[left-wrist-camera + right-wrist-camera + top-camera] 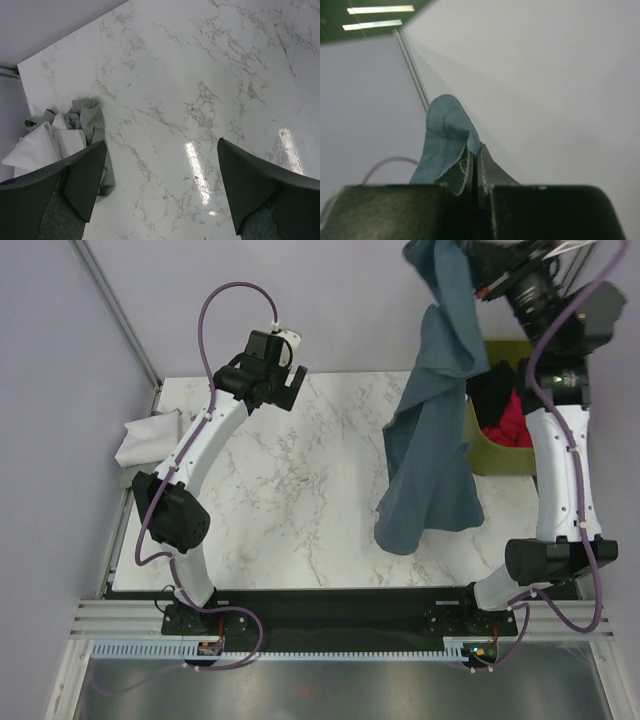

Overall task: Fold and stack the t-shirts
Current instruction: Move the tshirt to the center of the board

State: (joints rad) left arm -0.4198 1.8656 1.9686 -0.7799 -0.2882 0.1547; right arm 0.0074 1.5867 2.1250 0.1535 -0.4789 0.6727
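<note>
My right gripper (462, 262) is raised high at the back right and is shut on a hem of the slate blue-grey t-shirt (432, 440). The shirt hangs down in a long drape, its lower end reaching the marble table (290, 490). In the right wrist view the blue cloth (445, 140) is pinched between the closed fingers (476, 160). My left gripper (290, 380) is open and empty above the table's back middle; its view shows bare marble between its fingers (85, 180). A white t-shirt (145, 438) lies folded at the table's left edge, also in the left wrist view (45, 145).
An olive-green bin (488, 452) stands at the right of the table, partly behind the hanging shirt. It holds black cloth (497, 385) and magenta-pink cloth (513, 420). A grey-green cloth (90, 120) lies under the white shirt.
</note>
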